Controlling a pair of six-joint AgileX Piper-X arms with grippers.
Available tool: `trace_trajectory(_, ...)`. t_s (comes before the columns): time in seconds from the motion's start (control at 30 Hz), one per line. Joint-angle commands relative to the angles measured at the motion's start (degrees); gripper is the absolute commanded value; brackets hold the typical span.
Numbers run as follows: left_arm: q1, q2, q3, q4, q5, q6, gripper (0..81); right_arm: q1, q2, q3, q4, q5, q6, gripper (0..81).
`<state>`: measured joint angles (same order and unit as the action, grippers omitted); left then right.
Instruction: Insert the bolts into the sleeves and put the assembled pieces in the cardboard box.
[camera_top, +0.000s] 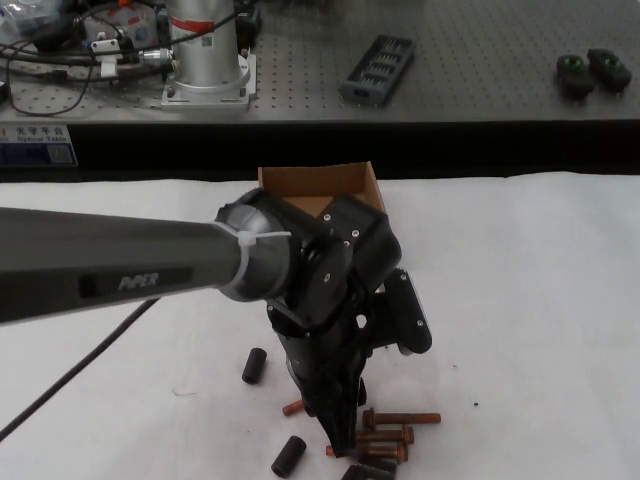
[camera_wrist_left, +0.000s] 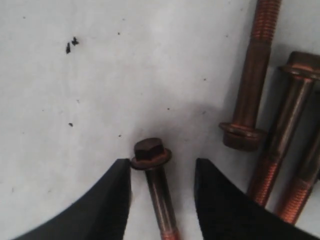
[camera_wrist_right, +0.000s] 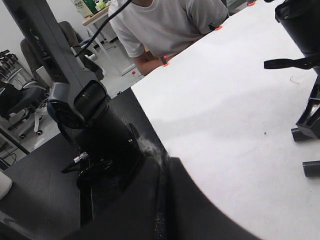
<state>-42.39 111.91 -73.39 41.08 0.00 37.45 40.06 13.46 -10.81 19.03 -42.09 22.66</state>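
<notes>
My left gripper (camera_wrist_left: 162, 164) hangs open just above the white cloth, one finger on each side of a copper bolt (camera_wrist_left: 159, 190); the bolt's hex head lies level with the fingertips. Three more copper bolts (camera_wrist_left: 255, 75) lie side by side close to it. In the high view the left arm comes in from the left and its gripper (camera_top: 340, 435) points down into the bolt pile (camera_top: 395, 420). Black sleeves (camera_top: 254, 365) (camera_top: 289, 455) lie loose nearby. The open cardboard box (camera_top: 318, 185) stands behind the arm. My right gripper (camera_wrist_right: 162, 200) is shut, holds nothing and sits off the cloth's edge.
One bolt (camera_top: 292, 407) lies apart, left of the pile. A black cable (camera_top: 70, 385) crosses the cloth at the front left. Behind the cloth, the perforated bench carries a metal post (camera_top: 205, 50) and a black rack (camera_top: 378, 66). An arm's base (camera_wrist_right: 85, 105) stands near the right gripper.
</notes>
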Motion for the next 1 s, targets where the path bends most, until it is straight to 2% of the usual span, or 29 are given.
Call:
trace_trajectory(0.0,0.0,1.0,-0.7,-0.6,1.5,-1.0,30.9,0.1,-0.6,-0.2,-0.2,0.2,0.5,5.4)
trace_trajectory(0.13,0.0,2.5,-0.7,-0.6,4.3,-1.5,28.5,0.1,-0.6,-0.2,-0.2,0.4,0.5,5.4)
trace_trajectory(0.5,0.0,4.7,-0.7,-0.7,4.6,-1.0,25.0,0.1,-0.6,-0.2,-0.2,0.4,0.5,5.4)
trace_trajectory(0.63,0.0,4.7,-0.7,-0.7,5.0,-0.8,18.6,0.1,-0.6,-0.2,-0.2,0.4,0.5,5.4)
trace_trajectory(0.8,0.0,4.7,-0.7,-1.2,2.5,-0.7,1.0,0.1,-0.6,-0.2,-0.2,0.4,0.5,5.4)
trace_trajectory(0.97,0.0,4.7,-0.7,-1.2,0.6,0.2,0.6,0.1,-0.6,-0.2,-0.2,0.4,0.5,5.4)
